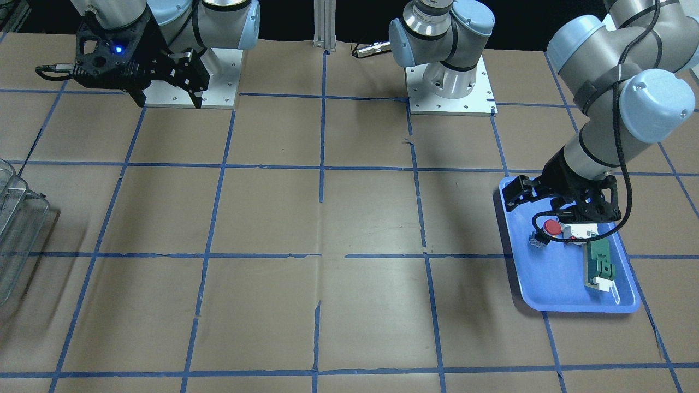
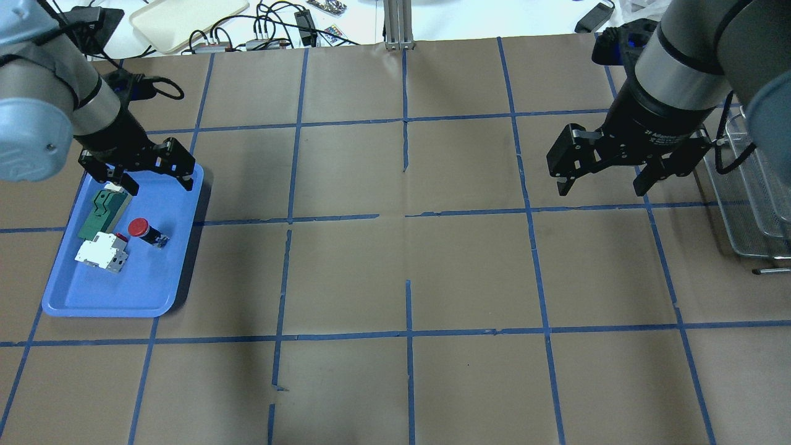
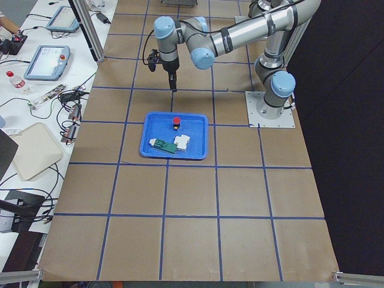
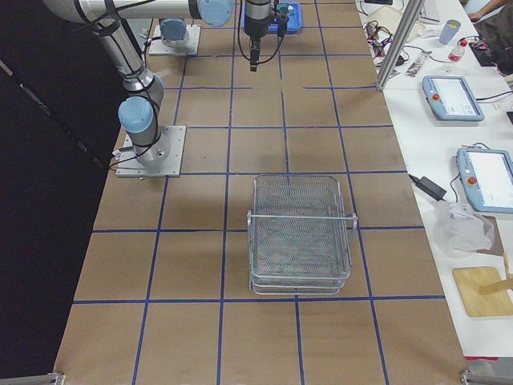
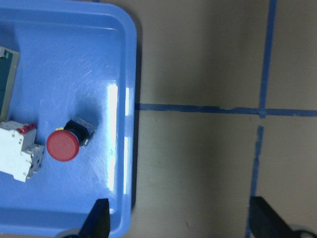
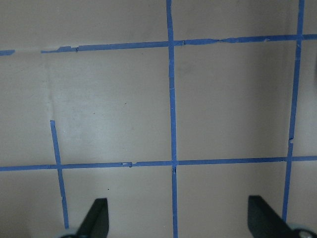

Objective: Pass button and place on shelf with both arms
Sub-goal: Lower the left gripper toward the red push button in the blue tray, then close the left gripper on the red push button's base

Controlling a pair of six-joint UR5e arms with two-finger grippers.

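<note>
Brown paper marked with blue tape lines is spread over the whole bench (image 2: 469, 272). Near the left end of the bench, a flat blue plastic tray (image 2: 123, 290) is laid.

Inside it, the small button (image 2: 143, 231) with a round red cap, a black body and a grey base is seen lying on its side. It is found in the half of the tray that faces the middle of the bench. Its red cap is turned toward a white and red plastic block (image 2: 102, 254), which is set just beside it. A flat green part (image 2: 102, 213) is laid next to the block, on the side away from the robot.

The left arm's black fingers (image 2: 185, 176) are held up in the air over the tray's rim. They are spread wide apart, and nothing is gripped. The button is not touched by them.

Near the right end of the bench, a big grey wire shelf (image 4: 301, 179) with rounded corners and stacked rims is stood. It is well apart from the tray.

The right arm's black fingers (image 2: 565, 161) are held up over bare paper, near the shelf. They are spread wide apart too, and nothing is gripped.
</note>
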